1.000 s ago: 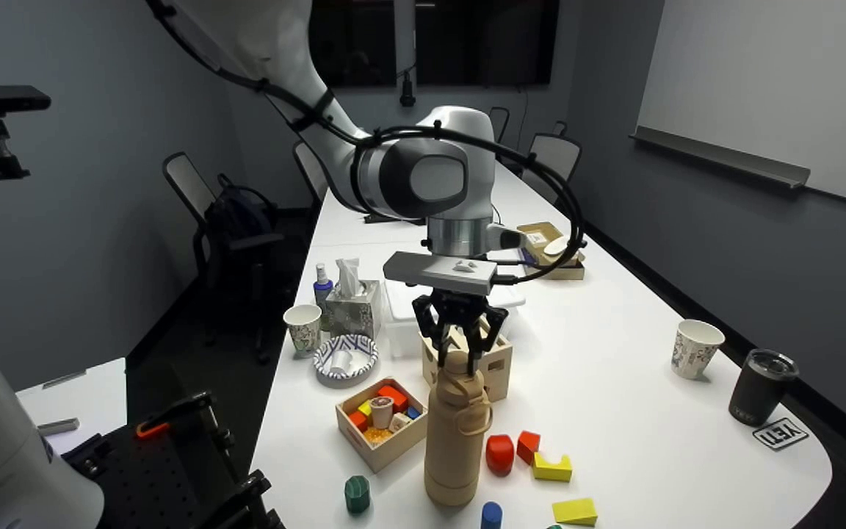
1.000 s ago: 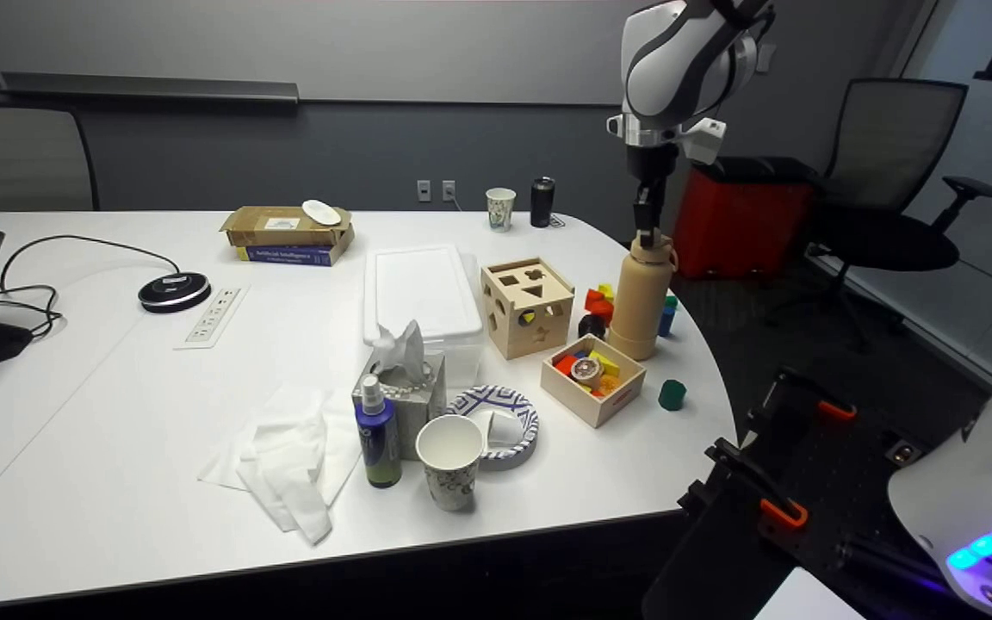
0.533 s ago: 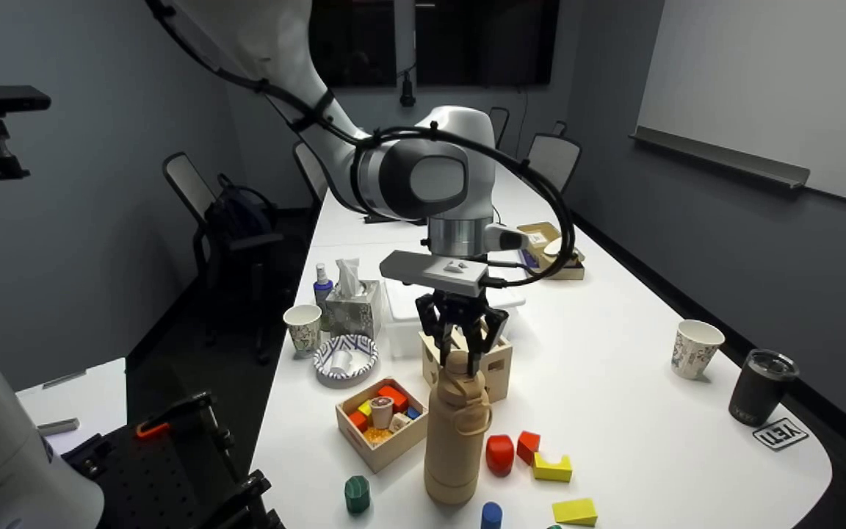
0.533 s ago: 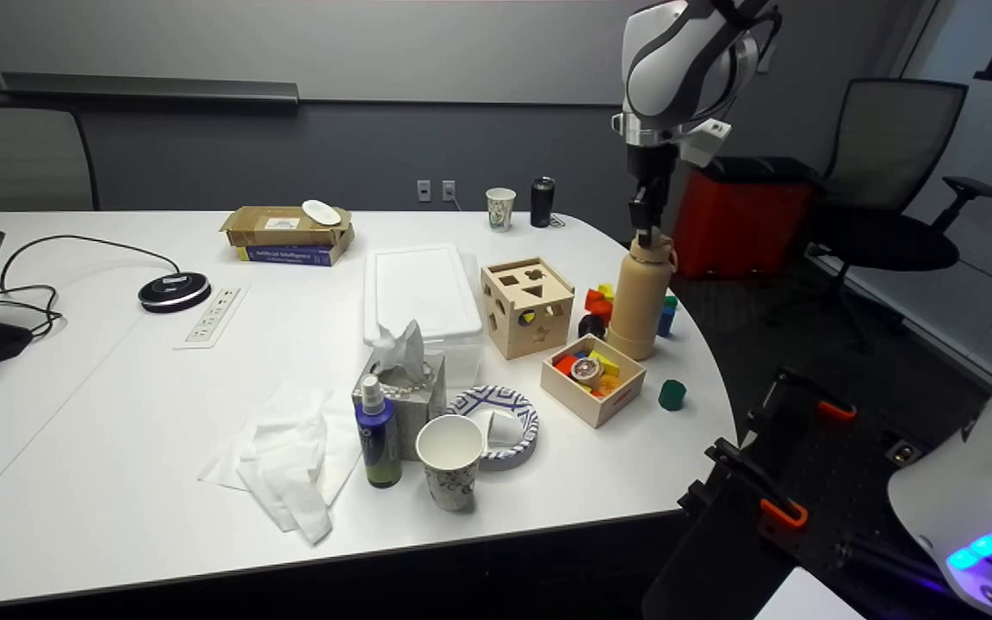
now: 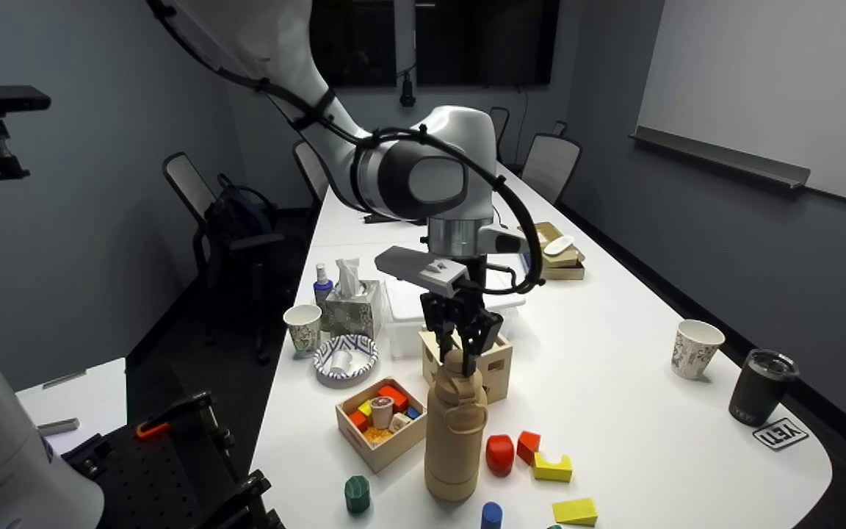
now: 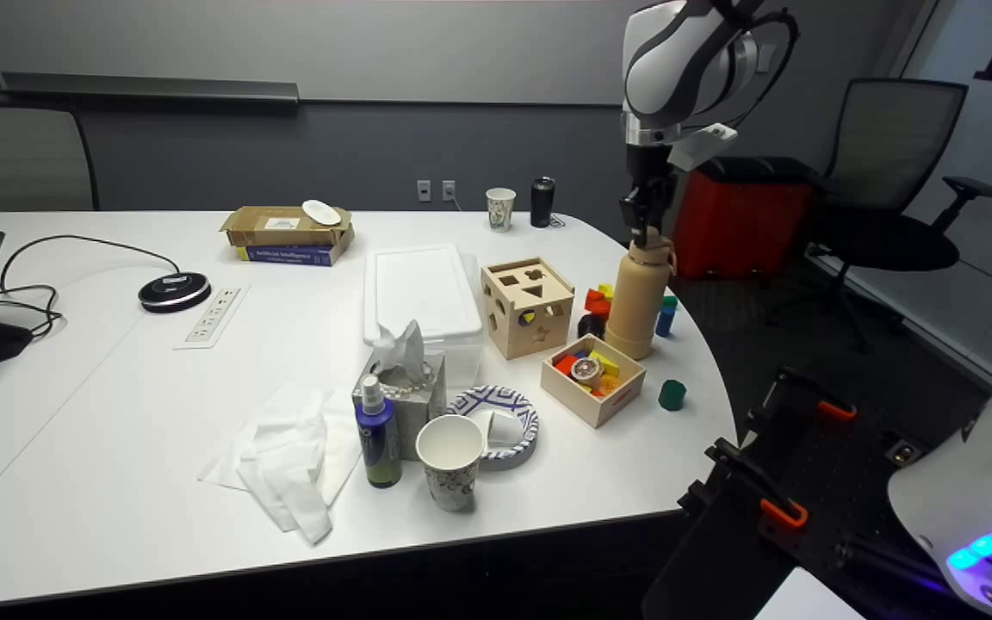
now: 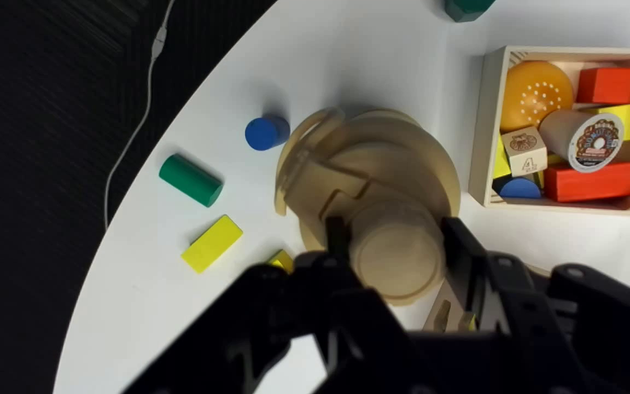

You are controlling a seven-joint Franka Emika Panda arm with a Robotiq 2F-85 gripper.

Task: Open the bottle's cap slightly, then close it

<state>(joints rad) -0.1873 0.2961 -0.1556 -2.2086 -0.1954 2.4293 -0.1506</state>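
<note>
In the wrist view the gripper (image 7: 394,238) is closed on the cap (image 7: 397,262) (its pale round top plainly visible); the bottle (image 5: 454,444) stands beneath, on the tabletop (image 5: 614,382). Only an exterior view takes in the black-topped red container (image 6: 735,228).

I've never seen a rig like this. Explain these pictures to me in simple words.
This is one robot arm with a two-fingered gripper. Both exterior views are taken from outside the robot, at different places; the wrist view looks down from its wrist. On the white table are a tan bottle, a wooden box with cut-out holes, a tray of blocks, loose coloured blocks and a tissue box, among other things. In the wrist view, black fingers sit on both sides of the bottle's cap, apparently gripping it.
</note>
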